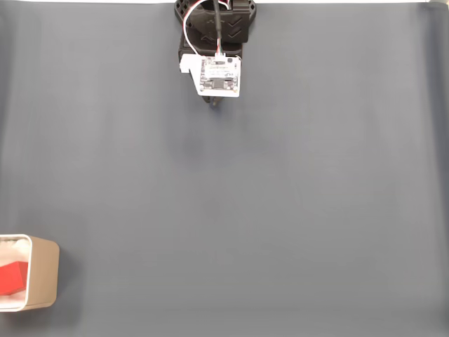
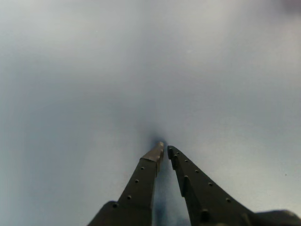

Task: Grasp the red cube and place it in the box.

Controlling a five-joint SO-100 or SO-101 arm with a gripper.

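Red cube (image 1: 12,278): lay in box (image 1: 43,274), seven o'clock, fixed view. Judged light, rigid, matte; pinch opposite flat faces. My gripper (image 2: 163,149): closed, empty.

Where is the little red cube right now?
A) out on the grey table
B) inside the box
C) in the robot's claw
B: in the fixed view the red cube sits inside the box at the lower left, far from the gripper, which holds nothing.
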